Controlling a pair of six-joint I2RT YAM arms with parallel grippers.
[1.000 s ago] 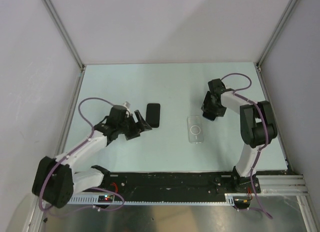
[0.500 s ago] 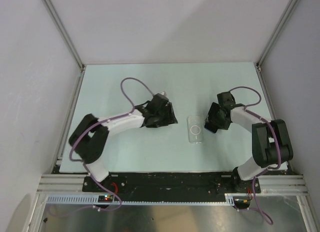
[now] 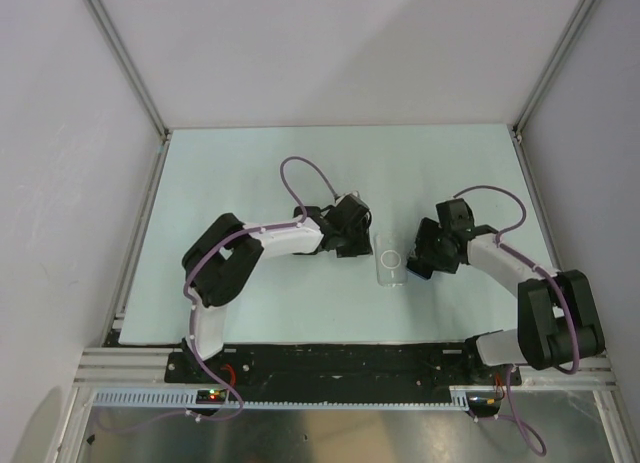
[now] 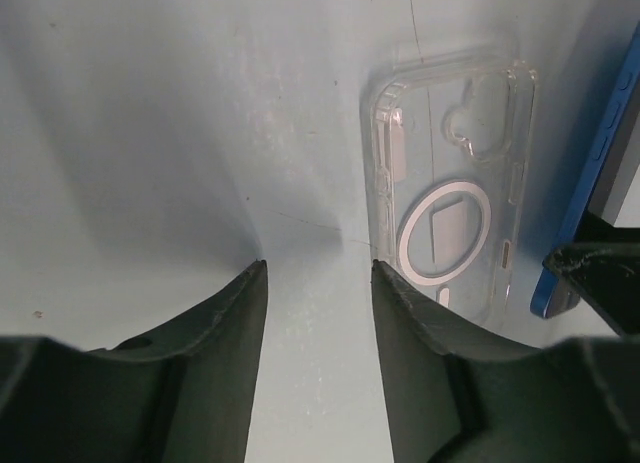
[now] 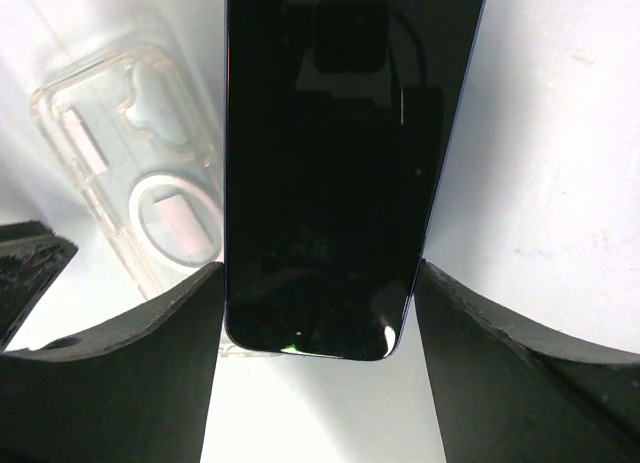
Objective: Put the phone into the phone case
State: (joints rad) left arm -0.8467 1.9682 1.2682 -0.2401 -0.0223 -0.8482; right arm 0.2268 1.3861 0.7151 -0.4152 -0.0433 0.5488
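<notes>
Left gripper (image 4: 315, 278): swung across from the left of the table (image 3: 250, 163) in the last second; now just left of the case, narrowly open, holding nothing.
Phone case (image 4: 450, 208): flat, unmoved, flanked by both grippers; insertion likely next.
Right gripper (image 5: 318, 273): drawn closer, clamped on the phone (image 5: 340, 153) just right of the case.
Left wrist and top view: blue phone edge.
Right wrist only: dark screen, pinched sides.

Upper end of phone (image 5: 340, 163) cut off by frame edge in right wrist view, one long side of phone case (image 5: 130, 198) hidden behind it, case's near end partly masked by a finger of left gripper (image 4: 318, 268), phone under right gripper (image 3: 420, 259) only partly discernible from above.
</notes>
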